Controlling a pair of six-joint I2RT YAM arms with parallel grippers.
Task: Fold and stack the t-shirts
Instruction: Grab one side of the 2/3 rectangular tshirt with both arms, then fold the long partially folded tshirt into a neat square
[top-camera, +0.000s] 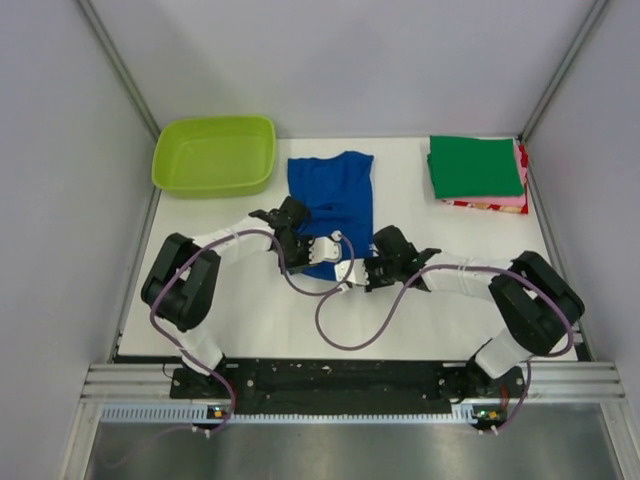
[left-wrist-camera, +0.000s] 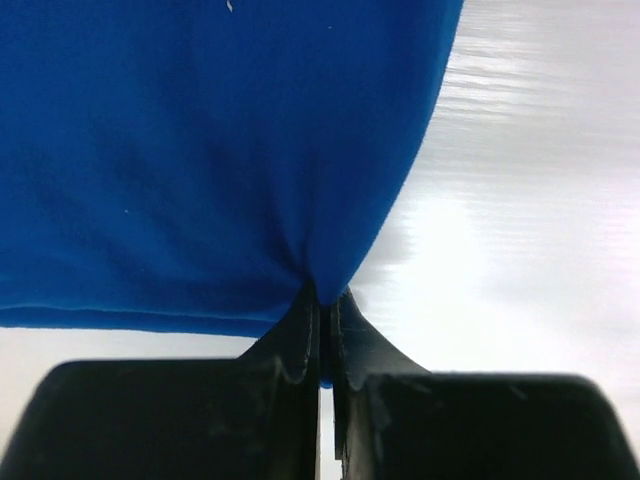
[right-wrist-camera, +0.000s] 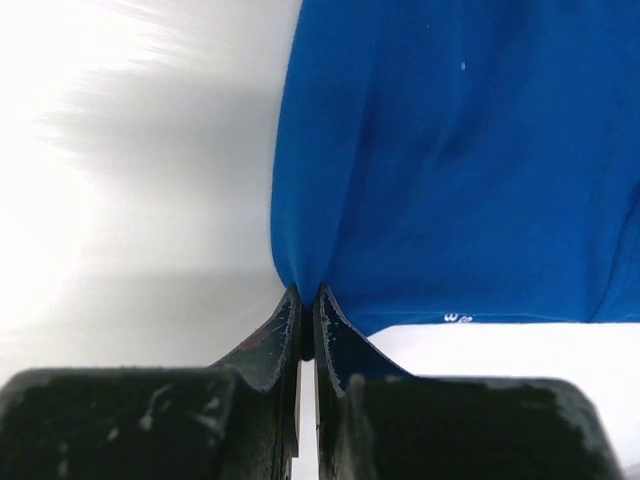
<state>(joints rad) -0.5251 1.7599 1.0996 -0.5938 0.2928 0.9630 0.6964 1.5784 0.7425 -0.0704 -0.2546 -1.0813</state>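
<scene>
The white worktop (top-camera: 250, 320) carries everything. The left arm (top-camera: 185, 280) and right arm (top-camera: 530, 295) both bend inward toward its middle. Between them lies the blue shirt (top-camera: 335, 190), partly folded, stretching from the grasping points toward the back wall. A lime-green tub (top-camera: 214, 153) sits at the back left, just beside the shirt. At the back right, well apart from the blue shirt, a folded green shirt (top-camera: 476, 165) tops a stack, with a pink shirt (top-camera: 522, 180) and a red shirt (top-camera: 478, 207) peeking out beneath. The left jaws are pinched tight on the blue shirt's near left edge, the cloth bunching there; the right jaws are pinched on its near right edge.
</scene>
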